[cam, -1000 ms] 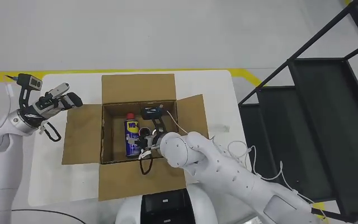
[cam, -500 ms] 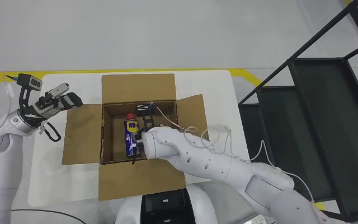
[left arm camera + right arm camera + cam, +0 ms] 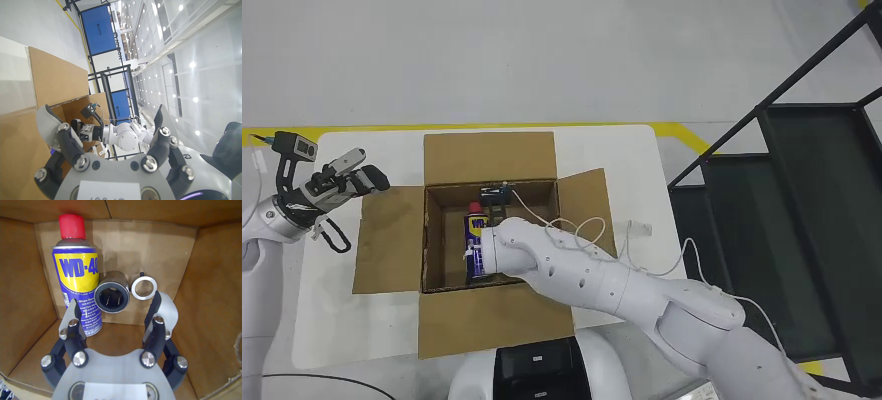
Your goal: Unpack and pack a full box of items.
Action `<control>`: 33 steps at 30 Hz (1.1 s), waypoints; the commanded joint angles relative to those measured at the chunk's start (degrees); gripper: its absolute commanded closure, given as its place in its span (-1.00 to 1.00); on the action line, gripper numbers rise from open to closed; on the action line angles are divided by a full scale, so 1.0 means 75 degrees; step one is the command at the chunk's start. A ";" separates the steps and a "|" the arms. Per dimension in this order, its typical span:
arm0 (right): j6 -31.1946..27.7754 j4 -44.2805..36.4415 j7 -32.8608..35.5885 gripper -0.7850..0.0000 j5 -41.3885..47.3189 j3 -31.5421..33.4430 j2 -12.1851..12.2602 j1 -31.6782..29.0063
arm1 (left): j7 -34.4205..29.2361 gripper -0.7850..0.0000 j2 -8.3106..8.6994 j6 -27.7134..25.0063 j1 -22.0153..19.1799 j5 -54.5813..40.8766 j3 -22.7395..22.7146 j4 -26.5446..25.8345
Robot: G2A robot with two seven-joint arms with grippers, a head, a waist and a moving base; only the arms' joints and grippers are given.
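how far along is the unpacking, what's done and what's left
Done: the box flaps are open. In hand: the right tool is open inside the box, empty, pointed at the bearing. To do: the spray can, bearing and metal ring all sit in the box; the left tool is open and empty off to the side.

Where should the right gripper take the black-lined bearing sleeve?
Grip the bearing sleeve by its steel outer wall, from the open end facing the right gripper. The spray can and ring flank it, so put the fingers on its two free sides.
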 commanded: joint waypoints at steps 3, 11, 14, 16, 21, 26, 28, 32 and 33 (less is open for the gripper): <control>0.0020 0.0300 -0.0020 -0.68 0.0075 -0.0009 -0.0129 0.0089 | 0.0000 -1.00 0.0000 0.0000 0.0000 0.0000 0.0000 0.0000; 0.0181 0.0768 -0.0181 -0.51 0.0227 -0.0110 -0.0356 0.0193 | 0.0000 -1.00 0.0000 0.0000 0.0000 0.0000 0.0000 0.0000; 0.0185 0.0961 -0.0185 -0.56 0.0325 -0.0184 -0.0444 0.0259 | 0.0000 -1.00 0.0000 0.0000 0.0000 0.0000 0.0000 0.0000; 0.0177 0.1065 -0.0176 -0.59 0.0391 -0.0224 -0.0496 0.0303 | 0.0000 -1.00 0.0000 0.0000 0.0000 0.0000 0.0000 0.0000; 0.0192 0.1376 -0.0191 -0.55 0.0551 -0.0344 -0.0659 0.0430 | 0.0000 -1.00 0.0000 0.0000 0.0000 0.0000 0.0000 0.0000; 0.0178 0.1690 -0.0177 -0.19 0.0715 -0.0433 -0.0817 0.0537 | 0.0000 -1.00 0.0000 0.0000 0.0000 0.0000 0.0000 0.0000; 0.0157 0.1788 -0.0156 -0.11 0.0758 -0.0460 -0.0863 0.0569 | 0.0000 -1.00 0.0000 0.0000 0.0000 0.0000 0.0000 0.0000; 0.0145 0.1985 -0.0144 0.09 0.0849 -0.0514 -0.0973 0.0626 | 0.0000 -1.00 0.0000 0.0000 0.0000 0.0000 0.0000 0.0000; 0.0145 0.2021 -0.0145 0.11 0.0860 -0.0523 -0.0997 0.0637 | 0.0000 -1.00 0.0000 0.0000 0.0000 0.0000 0.0000 0.0000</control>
